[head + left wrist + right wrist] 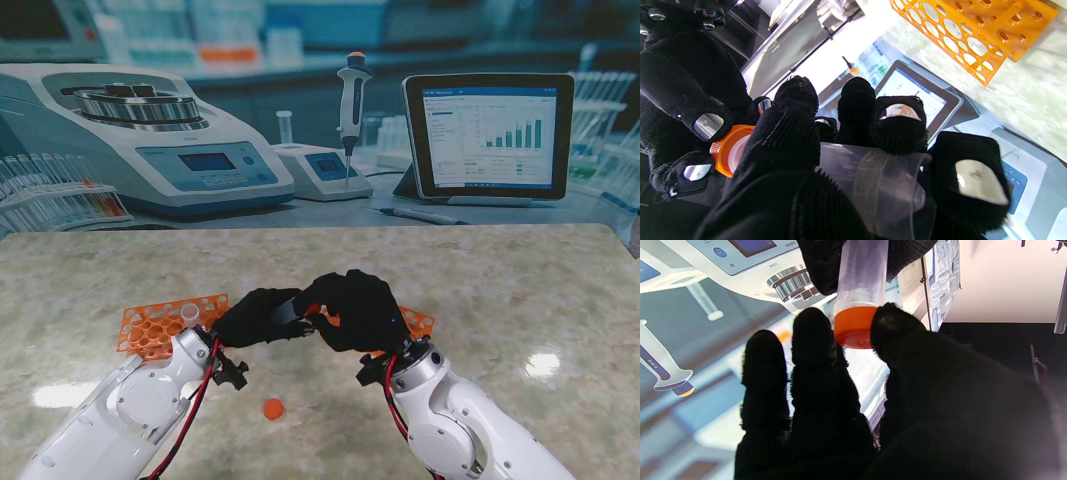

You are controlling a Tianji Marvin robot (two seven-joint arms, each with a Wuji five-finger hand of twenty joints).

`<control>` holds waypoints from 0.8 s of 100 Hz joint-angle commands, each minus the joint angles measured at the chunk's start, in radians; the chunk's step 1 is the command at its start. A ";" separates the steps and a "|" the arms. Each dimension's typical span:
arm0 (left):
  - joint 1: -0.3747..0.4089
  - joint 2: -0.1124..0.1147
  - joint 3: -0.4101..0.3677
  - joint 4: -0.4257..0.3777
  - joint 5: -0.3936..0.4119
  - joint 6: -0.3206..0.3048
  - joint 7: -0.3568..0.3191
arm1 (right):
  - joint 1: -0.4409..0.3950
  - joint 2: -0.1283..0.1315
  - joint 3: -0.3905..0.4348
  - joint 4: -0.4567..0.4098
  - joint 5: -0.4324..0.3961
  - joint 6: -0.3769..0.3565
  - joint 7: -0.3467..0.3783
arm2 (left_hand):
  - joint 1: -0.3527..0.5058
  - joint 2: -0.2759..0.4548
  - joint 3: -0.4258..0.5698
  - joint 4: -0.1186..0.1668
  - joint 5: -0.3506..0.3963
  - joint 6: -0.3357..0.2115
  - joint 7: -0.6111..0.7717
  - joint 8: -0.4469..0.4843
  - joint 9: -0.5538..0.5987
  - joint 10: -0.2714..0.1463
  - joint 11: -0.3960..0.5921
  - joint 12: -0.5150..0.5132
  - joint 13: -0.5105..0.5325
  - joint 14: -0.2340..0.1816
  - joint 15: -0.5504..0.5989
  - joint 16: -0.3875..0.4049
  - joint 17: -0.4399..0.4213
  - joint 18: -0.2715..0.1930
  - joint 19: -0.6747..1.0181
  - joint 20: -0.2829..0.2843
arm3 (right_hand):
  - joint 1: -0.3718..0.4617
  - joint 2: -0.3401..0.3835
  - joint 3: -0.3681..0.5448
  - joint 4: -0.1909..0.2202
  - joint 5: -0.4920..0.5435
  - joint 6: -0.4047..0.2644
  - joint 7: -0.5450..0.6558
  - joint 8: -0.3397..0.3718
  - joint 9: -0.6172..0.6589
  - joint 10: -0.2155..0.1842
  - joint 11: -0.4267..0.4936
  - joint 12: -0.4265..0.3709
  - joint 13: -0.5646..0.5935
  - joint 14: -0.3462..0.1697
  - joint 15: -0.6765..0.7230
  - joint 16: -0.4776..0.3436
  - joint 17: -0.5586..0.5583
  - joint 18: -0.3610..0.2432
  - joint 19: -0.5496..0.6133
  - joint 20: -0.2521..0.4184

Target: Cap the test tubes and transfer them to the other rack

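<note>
Test tube (862, 276) sits gripped in our left hand (262, 317); our right hand (358, 308) pinches its orange cap (855, 327); both hover above the tabletop (500, 300).

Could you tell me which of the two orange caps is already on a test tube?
The orange cap pinched by the right hand, seated on the tube held by the left hand. The other cap lies loose on the table, nearer to me.
</note>
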 commanded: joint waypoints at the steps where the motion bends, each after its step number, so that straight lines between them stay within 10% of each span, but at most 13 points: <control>1: 0.000 -0.002 0.001 -0.009 0.000 0.003 -0.002 | -0.011 -0.005 -0.003 -0.004 -0.004 -0.002 -0.001 | 0.020 0.062 0.016 0.003 -0.014 -0.038 0.013 0.028 0.013 -0.035 0.017 0.013 0.080 -0.042 0.013 0.015 0.022 -0.138 0.176 0.008 | 0.149 0.052 0.142 0.063 0.028 0.013 0.021 0.014 0.101 -0.207 0.127 0.030 0.024 -0.010 0.031 0.010 0.007 -0.017 0.014 0.018; 80: 0.005 0.004 0.001 -0.018 0.001 -0.009 -0.017 | 0.007 0.000 -0.007 0.002 0.015 -0.006 0.054 | 0.025 0.067 0.008 -0.003 -0.018 -0.040 0.013 0.030 0.006 -0.034 0.017 0.014 0.079 -0.038 0.006 0.020 0.025 -0.153 0.190 0.011 | 0.150 0.067 0.130 0.063 0.025 0.009 0.020 0.014 0.095 -0.208 0.123 0.026 0.020 -0.009 0.024 0.010 0.004 -0.022 0.011 0.018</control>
